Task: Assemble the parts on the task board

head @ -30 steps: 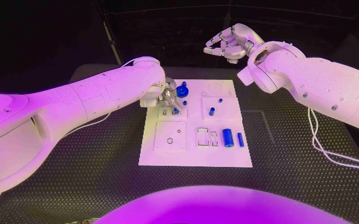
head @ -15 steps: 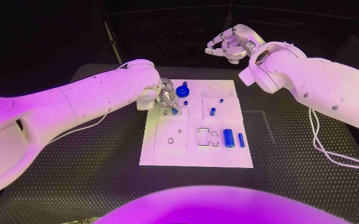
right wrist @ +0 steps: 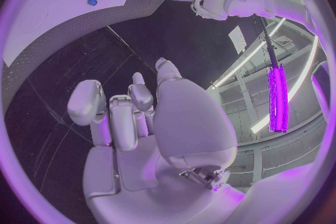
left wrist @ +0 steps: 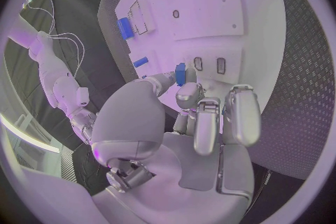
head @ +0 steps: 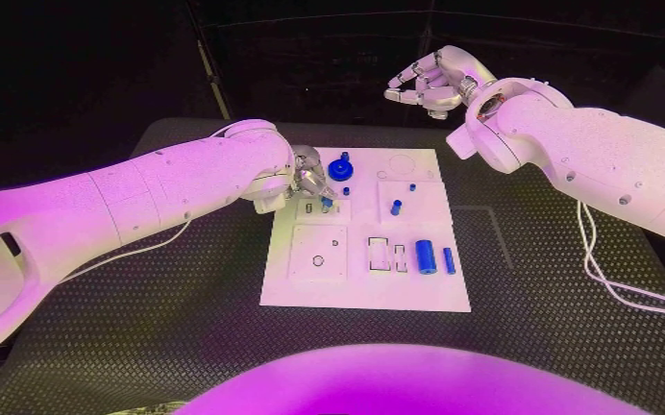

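Observation:
The white task board point(head: 363, 280) lies mid-table. My left hand point(head: 307, 181) hovers over its far left part and pinches a small blue peg point(left wrist: 181, 73) between thumb and a finger, just above two small slots point(left wrist: 210, 65). Beside the hand, a blue gear point(head: 341, 167) stands on the board. Also on the board are a short blue peg point(head: 395, 207), a thick blue cylinder point(head: 426, 256) and a thin blue bar point(head: 448, 259). My right hand point(head: 430, 85) hangs raised beyond the table's far edge, fingers loosely bent and apart, holding nothing.
Black ribbed table point(head: 166, 319) surrounds the board on all sides. A white cable point(head: 589, 261) trails along the right side of the table. The board carries empty rectangular recesses point(head: 377, 254) near its middle and a round hole point(head: 319, 261) on the left plate.
My left arm has dropped and swung slightly outward, while its hand stays at the board's far left slots with the peg. The right hand has barely moved.

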Tool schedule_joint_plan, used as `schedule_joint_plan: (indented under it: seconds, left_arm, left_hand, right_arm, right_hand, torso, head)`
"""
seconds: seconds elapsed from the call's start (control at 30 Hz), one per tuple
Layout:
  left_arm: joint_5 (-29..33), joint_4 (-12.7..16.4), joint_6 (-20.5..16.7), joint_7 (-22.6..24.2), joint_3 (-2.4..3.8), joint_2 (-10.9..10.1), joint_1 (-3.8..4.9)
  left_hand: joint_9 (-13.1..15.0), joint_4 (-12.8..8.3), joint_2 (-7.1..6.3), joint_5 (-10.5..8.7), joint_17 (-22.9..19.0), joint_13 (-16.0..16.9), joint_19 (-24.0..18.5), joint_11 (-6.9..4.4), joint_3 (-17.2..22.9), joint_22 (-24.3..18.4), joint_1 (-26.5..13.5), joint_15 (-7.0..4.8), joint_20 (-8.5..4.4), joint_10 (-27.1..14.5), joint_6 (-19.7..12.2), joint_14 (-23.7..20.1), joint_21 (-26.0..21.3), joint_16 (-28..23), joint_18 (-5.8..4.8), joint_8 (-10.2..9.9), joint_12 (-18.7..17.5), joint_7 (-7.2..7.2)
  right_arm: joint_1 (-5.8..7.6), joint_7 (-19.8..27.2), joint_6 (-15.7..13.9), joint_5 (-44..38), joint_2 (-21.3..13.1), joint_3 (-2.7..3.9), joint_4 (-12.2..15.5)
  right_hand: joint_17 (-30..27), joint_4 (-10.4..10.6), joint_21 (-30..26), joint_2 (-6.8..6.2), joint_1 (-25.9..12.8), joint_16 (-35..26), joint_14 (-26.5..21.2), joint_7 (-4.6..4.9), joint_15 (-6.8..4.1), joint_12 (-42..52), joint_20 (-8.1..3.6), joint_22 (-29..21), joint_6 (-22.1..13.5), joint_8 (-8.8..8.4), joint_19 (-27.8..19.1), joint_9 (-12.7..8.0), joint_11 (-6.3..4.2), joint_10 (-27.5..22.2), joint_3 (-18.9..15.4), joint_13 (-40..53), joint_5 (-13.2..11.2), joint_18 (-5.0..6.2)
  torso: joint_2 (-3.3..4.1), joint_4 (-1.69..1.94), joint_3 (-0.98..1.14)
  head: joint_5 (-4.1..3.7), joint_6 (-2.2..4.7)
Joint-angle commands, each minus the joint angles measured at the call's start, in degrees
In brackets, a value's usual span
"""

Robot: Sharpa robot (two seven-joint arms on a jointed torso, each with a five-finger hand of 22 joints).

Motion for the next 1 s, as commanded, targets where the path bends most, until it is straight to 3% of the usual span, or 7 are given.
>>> schedule_joint_plan:
  seconds: [0.03,0.2,0.3,0.47,1.0]
  left_arm:
    - [-0.3,0.4,-4.4,0.3,0.01,-0.1,-0.24]
    - [-2.0,0.4,-6.1,0.3,0.0,0.0,-1.03]
    - [-2.9,0.4,-6.6,0.3,0.0,0.0,-1.48]
    - [-4.9,0.0,-7.2,0.3,0.01,0.2,-2.06]
    - [-7.4,-0.9,-4.1,0.1,0.01,0.6,-2.61]
  left_hand:
    - [0.3,-10.1,-0.07,0.39,15.1,0.3,0.1,-0.34,10.4,0.2,-1.0,-0.44,-0.32,0.5,0.0,6.2,0.0,0.2,-0.77,0.5,0.5,-0.61]
    - [0.5,-10.3,-0.19,0.54,15.1,0.6,0.3,-0.39,10.8,0.4,-1.3,-0.5,-0.39,0.8,-0.1,6.2,0.1,0.2,-0.81,0.8,0.9,-0.68]
    - [0.6,-10.3,-0.21,0.57,15.1,0.7,0.4,-0.41,10.9,0.5,-1.4,-0.52,-0.41,0.9,-0.1,6.2,0.2,0.2,-0.84,0.9,1.0,-0.7]
    - [0.6,-10.3,-0.24,0.59,15.1,0.8,0.4,-0.43,11.0,0.6,-1.5,-0.54,-0.43,0.9,-0.1,6.2,0.2,0.2,-0.86,0.9,1.1,-0.72]
    - [1.0,-10.1,-0.04,0.59,15.1,-1.4,0.3,-0.51,11.4,0.4,-2.3,-0.61,-0.51,0.1,-0.2,6.2,0.1,0.2,-0.83,1.5,-0.3,-0.84]
  right_arm:
    - [0.11,0.2,0.4,-0.1,-0.1,0.0,0.0]
    - [0.11,0.2,0.5,-0.1,0.0,-0.06,-0.1]
    - [0.11,0.3,0.5,-0.1,0.2,-0.08,-0.2]
    - [0.1,0.2,0.6,-0.1,0.2,-0.11,-0.2]
    - [0.09,-0.1,0.6,-0.4,0.4,-0.15,-0.4]
  right_hand:
    - [5.3,-0.1,-0.3,0.47,-0.1,-0.3,3.9,-0.1,-0.39,0.1,-0.22,-0.1,-0.3,0.38,0.1,-0.1,-0.06,-0.2,-0.4,-0.1,0.1,0.42]
    - [5.3,-0.1,-0.3,0.47,-0.1,-0.3,3.9,-0.1,-0.39,0.1,-0.22,-0.1,-0.3,0.38,0.1,-0.1,-0.06,-0.2,-0.4,-0.1,0.1,0.42]
    - [5.3,-0.1,-0.3,0.47,-0.1,-0.3,3.9,-0.1,-0.39,0.1,-0.22,-0.1,-0.3,0.38,0.1,-0.1,-0.06,-0.2,-0.4,-0.1,0.1,0.42]
    - [5.3,-0.1,-0.4,0.5,-0.1,-0.3,3.8,-0.1,-0.39,0.0,-0.22,-0.2,-0.3,0.39,0.0,-0.1,-0.06,-0.3,-0.4,-0.1,0.3,0.44]
    - [5.3,0.0,-0.4,0.52,0.0,-0.3,3.9,-0.1,-0.39,0.0,-0.22,-0.2,-0.3,0.4,0.0,-0.1,-0.06,-0.3,-0.5,-0.1,0.4,0.44]
  torso:
    - [0.0,0.08,0.03]
    - [-0.04,0.1,0.06]
    - [0.06,-0.09,-0.02]
    - [0.07,-0.04,-0.05]
    - [0.11,-0.05,-0.02]
  head:
    - [0.12,-0.01]
    - [0.4,-0.01]
    - [0.69,-0.01]
    - [0.58,-0.01]
    - [0.61,-0.01]
